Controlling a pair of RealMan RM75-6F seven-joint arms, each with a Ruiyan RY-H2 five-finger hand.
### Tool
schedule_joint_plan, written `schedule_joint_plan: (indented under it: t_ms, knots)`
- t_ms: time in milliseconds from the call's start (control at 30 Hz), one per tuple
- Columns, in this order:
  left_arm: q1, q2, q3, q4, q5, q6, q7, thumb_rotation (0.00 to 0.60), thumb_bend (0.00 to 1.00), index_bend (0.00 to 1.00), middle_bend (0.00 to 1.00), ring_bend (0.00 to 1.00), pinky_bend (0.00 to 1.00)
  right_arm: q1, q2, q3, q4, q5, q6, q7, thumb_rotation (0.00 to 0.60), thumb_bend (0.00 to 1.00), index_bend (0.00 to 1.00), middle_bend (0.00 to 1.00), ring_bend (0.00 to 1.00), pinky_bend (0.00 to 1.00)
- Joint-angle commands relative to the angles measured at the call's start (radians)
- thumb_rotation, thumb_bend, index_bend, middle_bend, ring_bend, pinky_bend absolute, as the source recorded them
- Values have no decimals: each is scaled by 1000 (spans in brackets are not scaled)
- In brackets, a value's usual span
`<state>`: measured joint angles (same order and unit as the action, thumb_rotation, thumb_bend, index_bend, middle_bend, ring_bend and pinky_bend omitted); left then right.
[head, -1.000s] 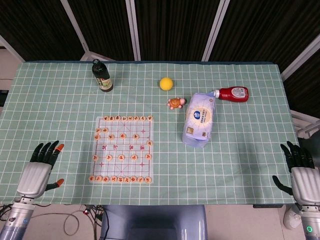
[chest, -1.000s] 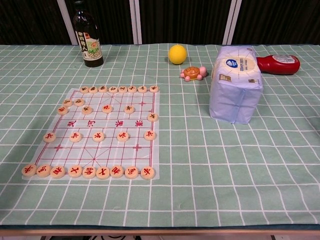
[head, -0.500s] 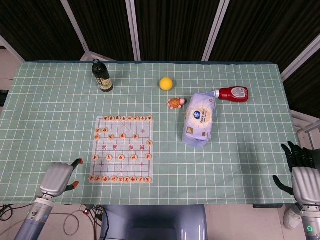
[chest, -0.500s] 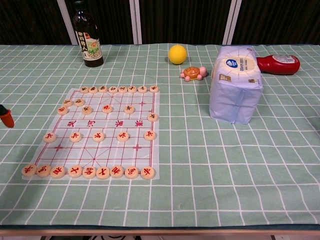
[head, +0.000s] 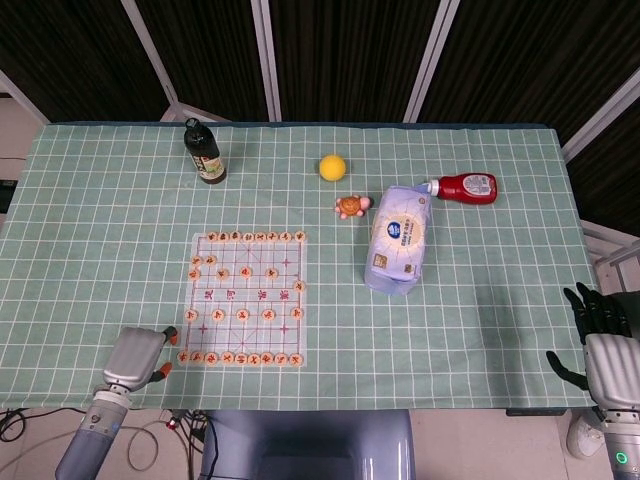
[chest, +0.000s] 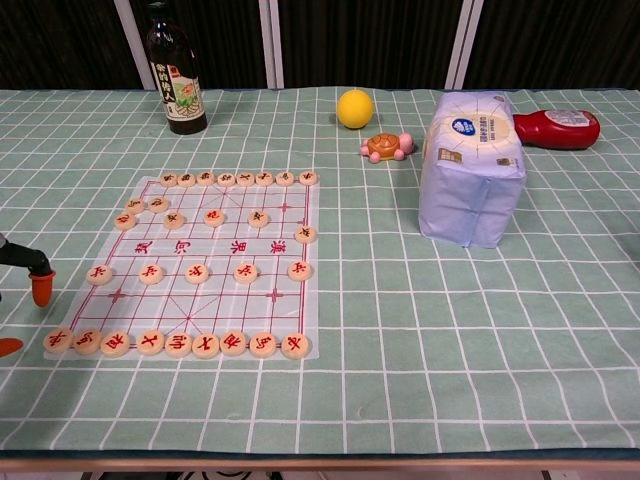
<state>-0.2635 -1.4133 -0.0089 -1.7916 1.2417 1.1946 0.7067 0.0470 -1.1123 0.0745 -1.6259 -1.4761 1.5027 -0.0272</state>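
Head view, left hand: left hand (head: 140, 355) hovers over the near edge of the table (head: 100, 250), just beside the near left corner of the chess board (head: 247, 298); orange fingertips point at the board's nearest row; nothing in its grasp, fingers apart
Head view, right hand: right hand (head: 605, 345) sits at the table's near right corner, dark fingers spread, holding nothing
Head view, chess board: lies left of centre toward the near edge, round chess pieces (head: 240, 358) lined along its near and far rows, others scattered between
Head view, far side: dark bottle (head: 205, 153) upright near the far left; yellow ball (head: 332, 167) near the far edge at centre; small turtle toy (head: 350, 207) just nearer than the ball
Head view, right half: tissue pack (head: 400, 238) lies right of centre; red sauce bottle (head: 464, 187) on its side just beyond the pack's far end
Chest view, left hand: a dark finger and the orange fingertips (chest: 41, 288) show at the left edge of the frame, just beside the board's left margin, apart from the pieces
Chest view, right hand: not seen here
Chest view, board: near row of pieces complete along the edge closest to the camera
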Motion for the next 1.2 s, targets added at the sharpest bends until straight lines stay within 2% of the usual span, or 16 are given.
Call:
schedule_joint_plan:
  t_ms: [33, 800, 1200]
  knots:
    - [-8, -9, -2, 4, -11, -5, 1, 600, 232, 445, 1000, 986, 993, 0, 0, 0, -1, 0, 0, 0, 600, 292, 0, 0, 0, 0]
    - [-53, -34, 16, -10, -70, -14, 34, 600, 233, 427, 1000, 986, 993, -2, 3, 0, -5, 2, -2, 5, 600, 292, 0, 0, 0, 0]
    - [-67, -53, 25, 5, -79, -5, 36, 600, 236, 452, 1000, 986, 993, -2, 3, 1, -4, 3, -1, 7, 600, 293, 0, 0, 0, 0]
